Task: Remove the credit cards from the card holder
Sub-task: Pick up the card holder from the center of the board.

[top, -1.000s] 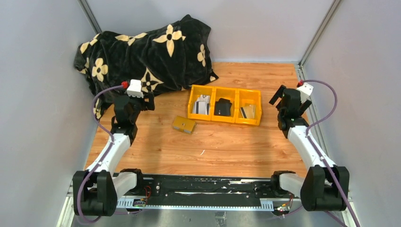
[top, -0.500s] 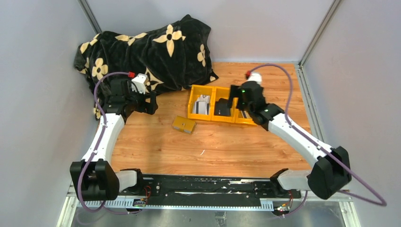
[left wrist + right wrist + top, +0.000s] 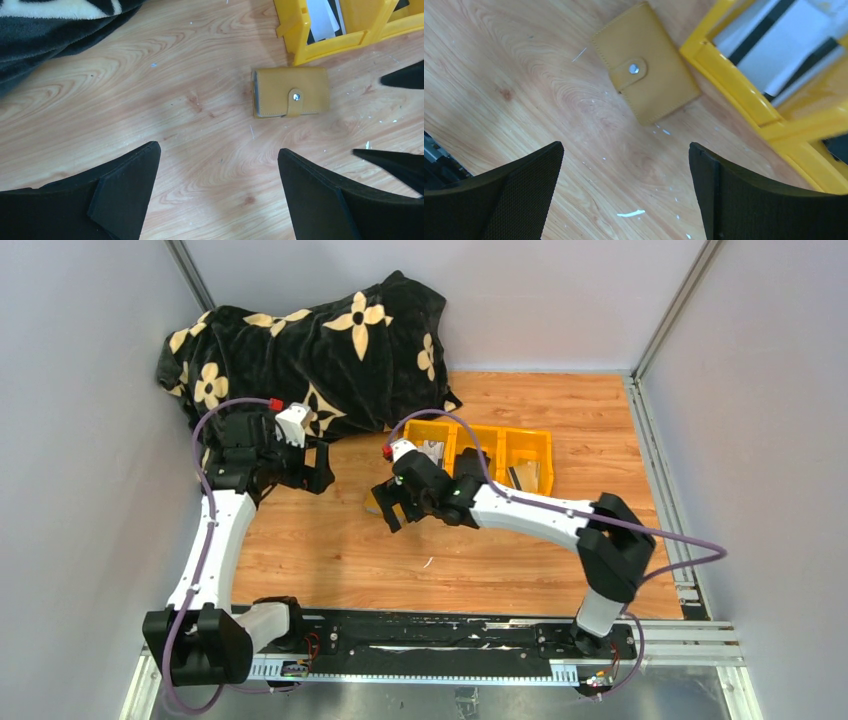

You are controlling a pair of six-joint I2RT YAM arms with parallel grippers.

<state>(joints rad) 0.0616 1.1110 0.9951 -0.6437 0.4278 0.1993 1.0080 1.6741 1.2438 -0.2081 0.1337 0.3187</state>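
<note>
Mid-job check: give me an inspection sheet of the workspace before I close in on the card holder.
Surface: wooden table, small white flecks scattered on it.
Job's things: card holder lies flat, snap fastened, close beside the bin's corner; contact unclear. Pale, dark-striped credit cards lie in the bin's end compartment.
Clutter: yellow bin; black flowered blanket bunched at the back left.
Grippers: left gripper open, empty, above bare wood; right gripper open, empty, above the wood beside the holder.
Cables: left purple cable loops beside its arm; right purple cable arcs over the bin.
Surroundings: grey walls; metal corner rails; black-and-metal rail with wiring along the front edge.
</note>
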